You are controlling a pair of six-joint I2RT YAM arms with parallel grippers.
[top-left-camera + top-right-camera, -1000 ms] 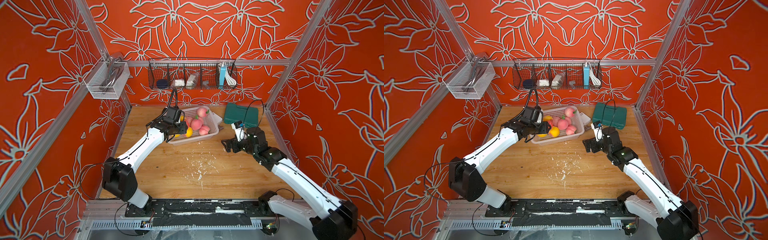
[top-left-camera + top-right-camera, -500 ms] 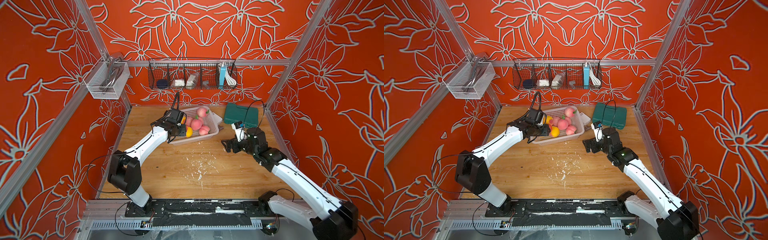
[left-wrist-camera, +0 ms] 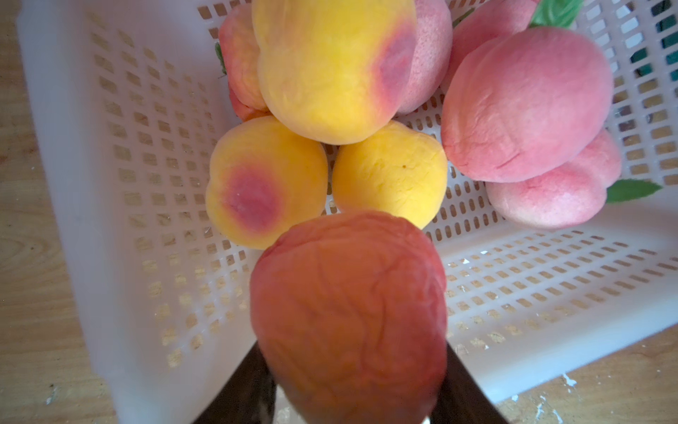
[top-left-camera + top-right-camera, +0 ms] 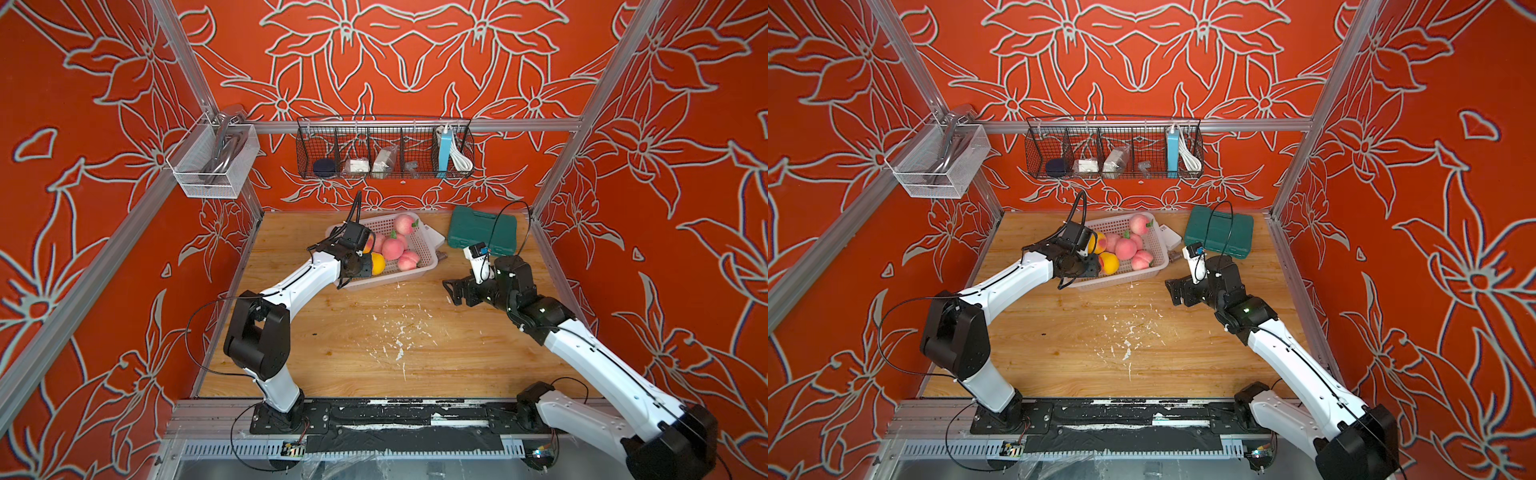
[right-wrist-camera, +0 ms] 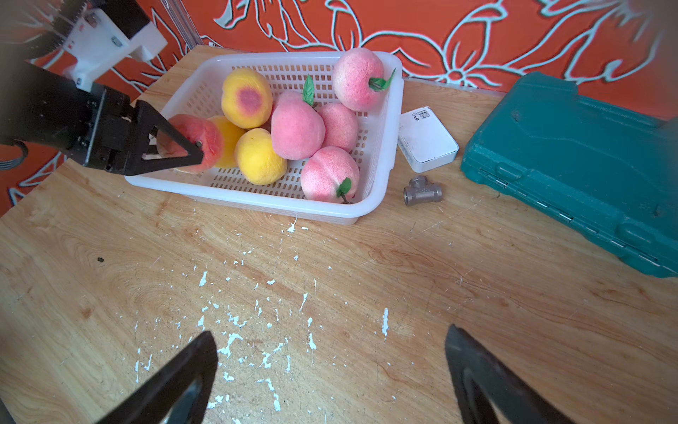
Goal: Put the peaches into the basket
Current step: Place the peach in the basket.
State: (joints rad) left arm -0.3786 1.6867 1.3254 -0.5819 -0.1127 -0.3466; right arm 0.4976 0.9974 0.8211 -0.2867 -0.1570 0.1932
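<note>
One red-orange peach (image 3: 348, 312) is clamped between the fingers of the left gripper (image 5: 176, 148) and is held just inside the near rim of the basket (image 5: 257, 200), at the end nearest the left arm. Whether it touches the yellow fruit behind it cannot be told.

At least seven other peaches (image 5: 297, 126) are seen lying inside the basket, piled toward its middle and the end toward the right arm. Bare perforated floor is exposed along the wall at the left arm's end and along the near wall.

The basket is set at the back of the table (image 5: 440, 293), slightly skewed to the back wall. A white box (image 5: 427, 141) is laid just beside the rim on the right arm's side. A metal tee fitting (image 5: 422, 191) lies near that corner but apart from it, and a green case (image 5: 572, 154) farther right.

The right gripper (image 5: 330, 385) is held above the table with its jaws wide apart and nothing between them, well apart from the basket. A broad stretch of wood, strewn with white flecks (image 5: 257, 323), lies open between the basket's near edge and the robot's bases.
</note>
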